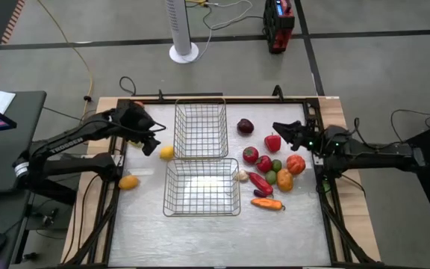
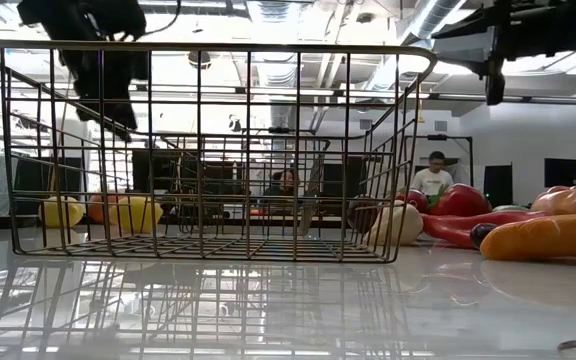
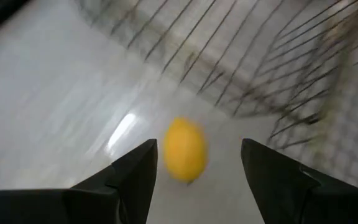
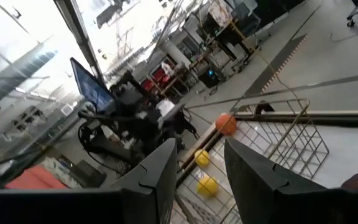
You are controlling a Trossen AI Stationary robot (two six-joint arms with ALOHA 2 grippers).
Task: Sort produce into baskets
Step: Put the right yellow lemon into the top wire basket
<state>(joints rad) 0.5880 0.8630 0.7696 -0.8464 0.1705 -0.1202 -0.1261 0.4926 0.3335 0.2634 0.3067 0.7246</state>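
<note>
Two wire-mesh baskets stand mid-table, the far basket (image 1: 200, 131) and the near basket (image 1: 201, 187). A yellow lemon-like piece (image 1: 167, 152) lies on the table by the far basket's left near corner. My left gripper (image 1: 150, 145) hovers just left of it, open. In the left wrist view the yellow piece (image 3: 185, 149) shows ahead between the fingers of my left gripper (image 3: 197, 171), untouched. My right gripper (image 1: 284, 131) is open and empty above a red piece (image 1: 272, 142) at the far end of the produce pile. It does not show in the right wrist view (image 4: 201, 168).
The pile right of the baskets holds a dark purple round (image 1: 245, 126), red pieces (image 1: 251, 155), a green round (image 1: 276, 165), orange pieces (image 1: 295, 163), a red chili (image 1: 260, 181) and a carrot (image 1: 269, 203). A yellow-orange piece (image 1: 128, 181) lies at the left edge.
</note>
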